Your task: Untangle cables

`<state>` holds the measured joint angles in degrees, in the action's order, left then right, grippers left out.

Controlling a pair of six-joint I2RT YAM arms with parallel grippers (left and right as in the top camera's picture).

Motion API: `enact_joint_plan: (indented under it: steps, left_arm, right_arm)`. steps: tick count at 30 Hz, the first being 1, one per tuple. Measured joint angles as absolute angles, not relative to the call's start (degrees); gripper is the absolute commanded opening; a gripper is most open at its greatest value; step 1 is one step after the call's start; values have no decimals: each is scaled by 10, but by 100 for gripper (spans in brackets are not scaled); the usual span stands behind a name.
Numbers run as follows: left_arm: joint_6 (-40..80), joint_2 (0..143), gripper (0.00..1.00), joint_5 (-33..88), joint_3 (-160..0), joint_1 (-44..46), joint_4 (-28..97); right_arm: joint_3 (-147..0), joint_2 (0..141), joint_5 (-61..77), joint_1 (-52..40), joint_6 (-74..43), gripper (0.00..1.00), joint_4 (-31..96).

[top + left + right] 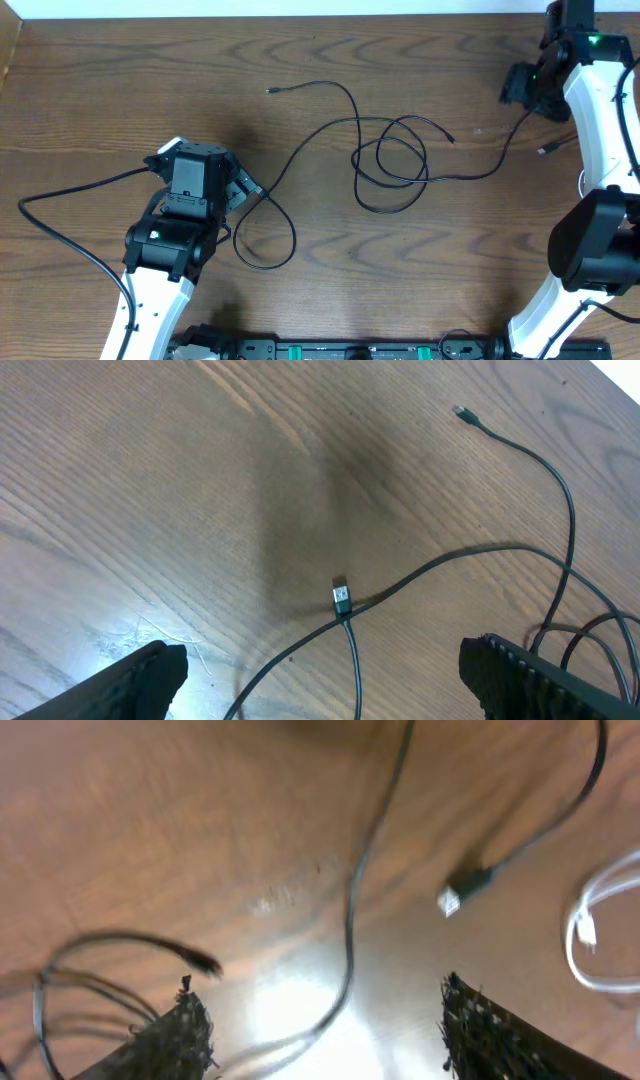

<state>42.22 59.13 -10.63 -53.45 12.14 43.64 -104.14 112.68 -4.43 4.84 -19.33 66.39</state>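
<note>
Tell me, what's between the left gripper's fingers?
In the left wrist view, a black cable with a silver plug lies between the fingers of the open left gripper.

We find bare brown wooden desk (pixel 120 80) at the far left; thin black looped cables (pixel 390 160) sprawl across centre and right, obstructing low passes.

White arms (pixel 600 110), black joints (pixel 585 240).
</note>
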Motion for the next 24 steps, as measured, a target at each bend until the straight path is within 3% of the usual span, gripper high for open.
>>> enact_joint_plan:
  steps: [5, 13, 19, 24]
  left_arm:
    - [422, 591, 94, -106, -535, 121, 436]
    - [422, 591, 94, -106, -535, 121, 436]
    - [422, 591, 94, -106, -535, 121, 436]
    - [422, 591, 94, -106, -535, 121, 436]
  right_arm:
    - [-1004, 1127, -43, 35, -242, 88, 690]
    - [-824, 1129, -39, 13, -304, 86, 561]
    - [-752, 1129, -37, 5, -328, 79, 503]
    - [-713, 1124, -30, 2, -367, 62, 448]
